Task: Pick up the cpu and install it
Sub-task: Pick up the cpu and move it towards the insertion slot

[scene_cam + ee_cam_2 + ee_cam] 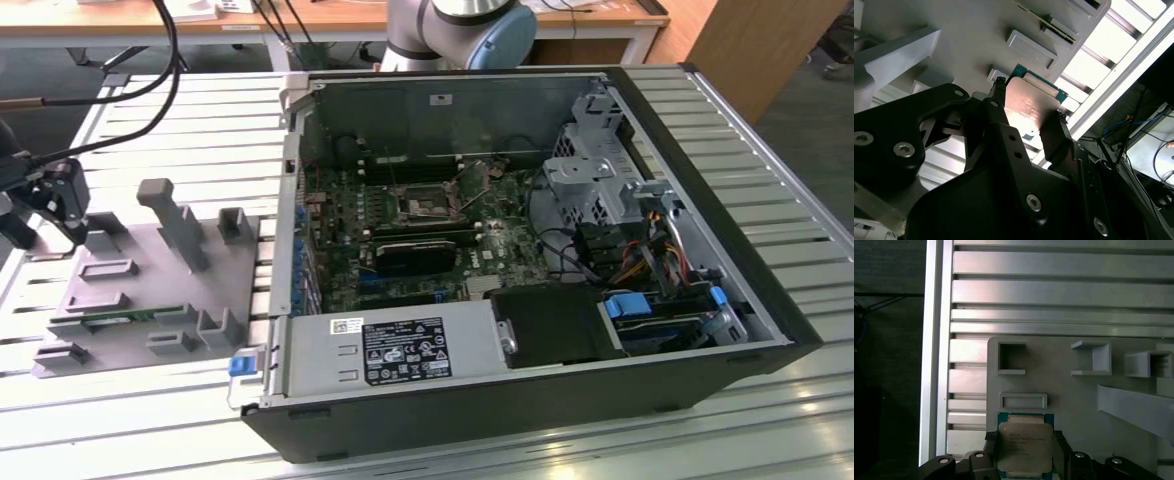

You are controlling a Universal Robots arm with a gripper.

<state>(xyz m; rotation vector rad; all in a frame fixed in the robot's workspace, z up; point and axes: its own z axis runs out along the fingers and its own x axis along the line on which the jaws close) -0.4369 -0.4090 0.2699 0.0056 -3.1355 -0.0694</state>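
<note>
1. The gripper (1025,454) pinches the cpu (1025,444) between its two black fingers (991,452), one on each of two opposite edges.
2. The cpu is over the grey tray (1079,410), close to the tray's edge and just beside a shallow rectangular frame (1023,401) moulded on it. The chip does not touch the tray.
3. In both wrist views its silver top faces the camera, with a thin green rim around it.
4. In the exterior view the tray lies on a slatted metal table (200,130). An open computer case (534,410) stands just beside the tray, on the exterior view's right.
5. The motherboard (350,232) inside the case is well apart from the tray.
</note>
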